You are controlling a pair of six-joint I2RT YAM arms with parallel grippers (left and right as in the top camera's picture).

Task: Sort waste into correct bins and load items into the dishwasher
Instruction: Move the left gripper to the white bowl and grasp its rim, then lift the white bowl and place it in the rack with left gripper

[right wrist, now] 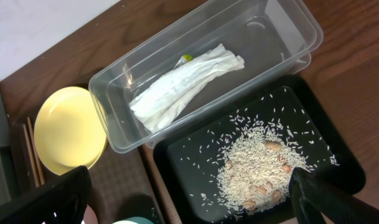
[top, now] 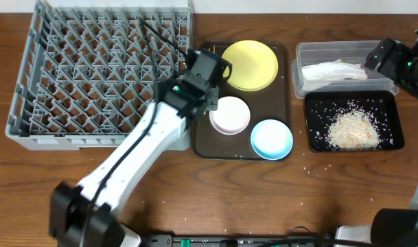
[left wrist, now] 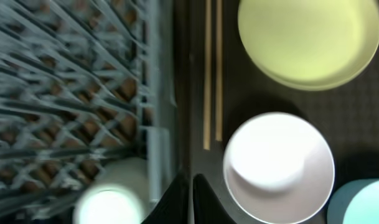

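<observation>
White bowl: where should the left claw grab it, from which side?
Pinch the rim of the white bowl from straight above, one finger inside, one outside: it sits upright, mouth up, likely too wide to span. Take the rim facing the rack, nearest the left claw; blue bowl and yellow plate crowd the other sides. The claw is shut, so open first.

Rack [top: 92, 68] left, plate [top: 250, 65] on serving tray [top: 283, 103] midway, napkin [top: 332, 71] in tub [top: 373, 55] behind rice [top: 353, 129] in shallow tray [top: 392, 110] right.

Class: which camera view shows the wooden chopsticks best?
The left wrist view: the chopsticks lie side by side on the brown tray. The right wrist view catches them at its left edge; overhead, I cannot make them out.
</observation>
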